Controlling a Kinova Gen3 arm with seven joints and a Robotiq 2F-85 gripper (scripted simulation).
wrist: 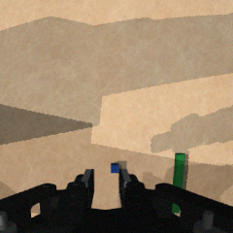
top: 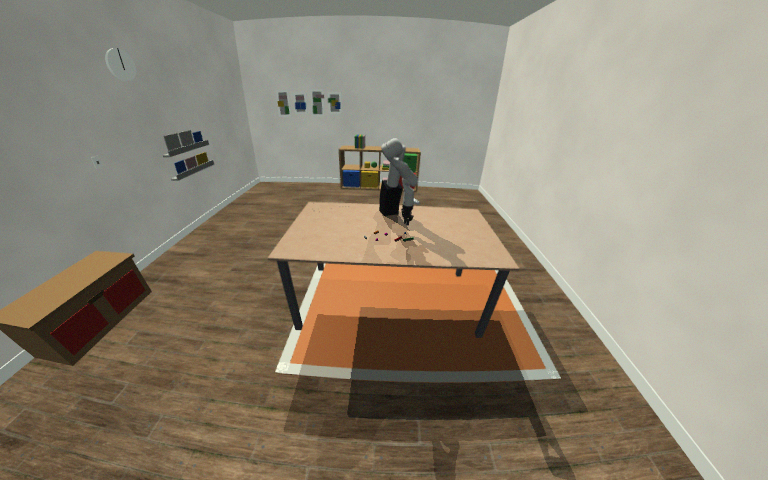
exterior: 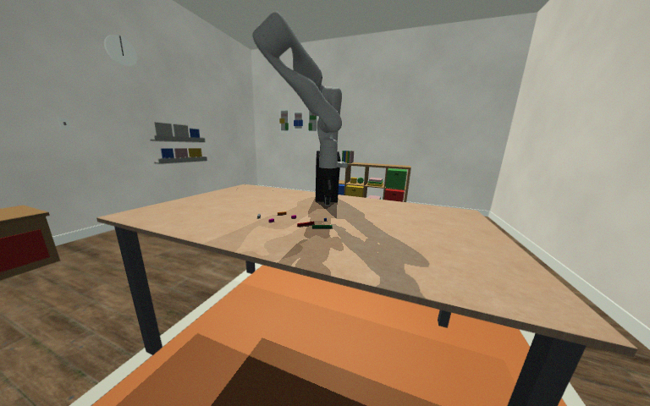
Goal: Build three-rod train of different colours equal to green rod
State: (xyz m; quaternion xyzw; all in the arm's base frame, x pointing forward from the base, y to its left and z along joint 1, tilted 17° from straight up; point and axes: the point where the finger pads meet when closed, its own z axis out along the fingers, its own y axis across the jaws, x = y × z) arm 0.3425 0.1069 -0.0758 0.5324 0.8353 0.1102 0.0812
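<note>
The blue rod (wrist: 115, 168) lay on the counter (wrist: 146, 116) just ahead of the end effector (wrist: 106, 179), whose fingers stood partly apart and empty, apparently releasing it beside the green rod (wrist: 180, 170).

- Gripper (wrist: 106, 181): black.
- Cube (wrist: 115, 168) just past the fingertips: blue.
- Rod (wrist: 179, 175) right of the gripper: green.
- Table (wrist: 146, 116) under the gripper: tan wood grain, darker shadow bands.
</note>
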